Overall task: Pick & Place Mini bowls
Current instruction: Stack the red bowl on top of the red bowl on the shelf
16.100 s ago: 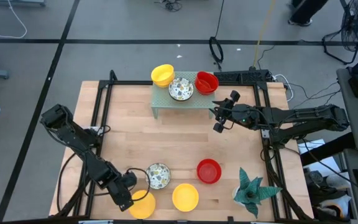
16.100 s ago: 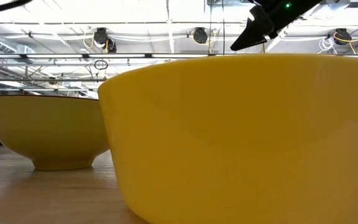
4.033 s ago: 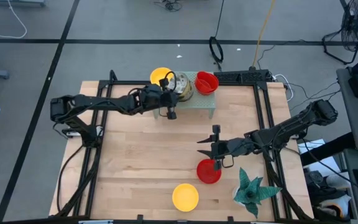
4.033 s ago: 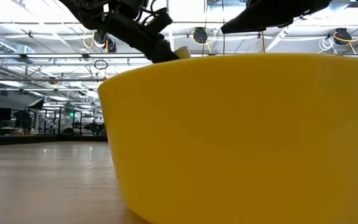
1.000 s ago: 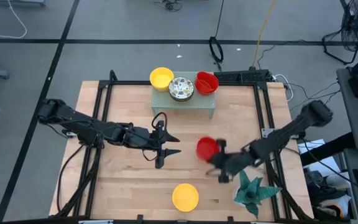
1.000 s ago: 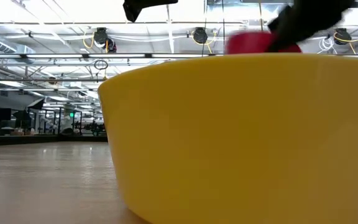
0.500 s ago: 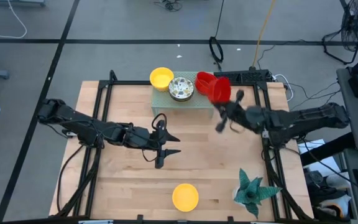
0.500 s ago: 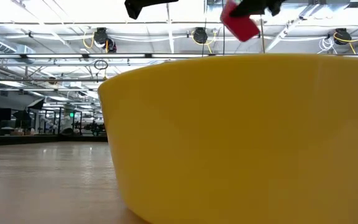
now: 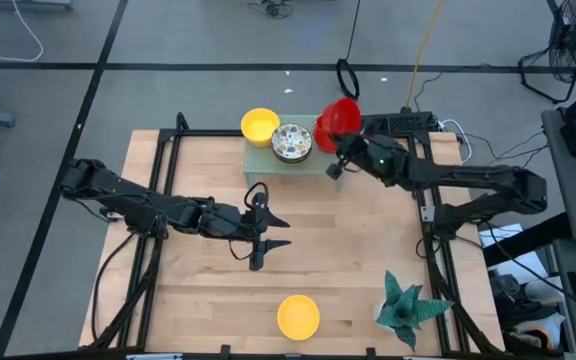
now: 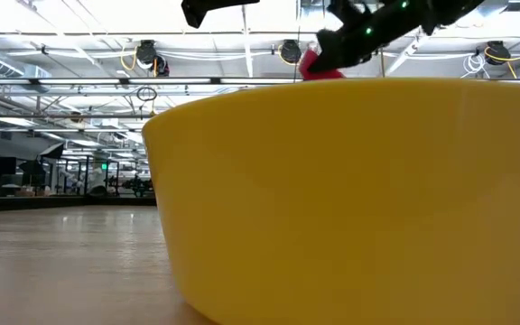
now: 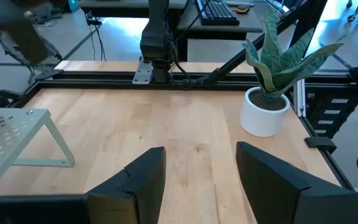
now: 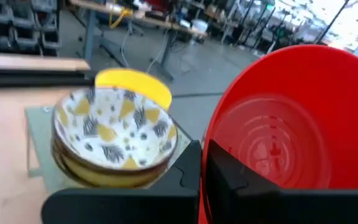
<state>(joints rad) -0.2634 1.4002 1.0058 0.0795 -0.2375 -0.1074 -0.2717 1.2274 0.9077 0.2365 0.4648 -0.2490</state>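
My right gripper is shut on a red mini bowl and holds it above the right end of the pale green rack at the table's far side. On the rack sits a white patterned bowl, stacked on a yellow one. Another yellow bowl sits at the rack's left end. A further yellow bowl rests on its base near the table's near edge and fills the low view. My left gripper hangs open over the table's middle, with nothing between its fingers. My right gripper pinches the red bowl's rim, one finger inside the bowl and one outside. The bowl is lifted clear and tipped up on its side, with its inside turned toward the wrist camera.
A green spiky plant in a white pot stands at the near right corner. A black frame runs along the table's left, right and far edges. Bare wood lies between the rack and the near yellow bowl.
My right gripper has carried the red bowl from the table's middle right up and toward the far edge, to above the rack's right end. The bowl has tipped from level to nearly on edge.
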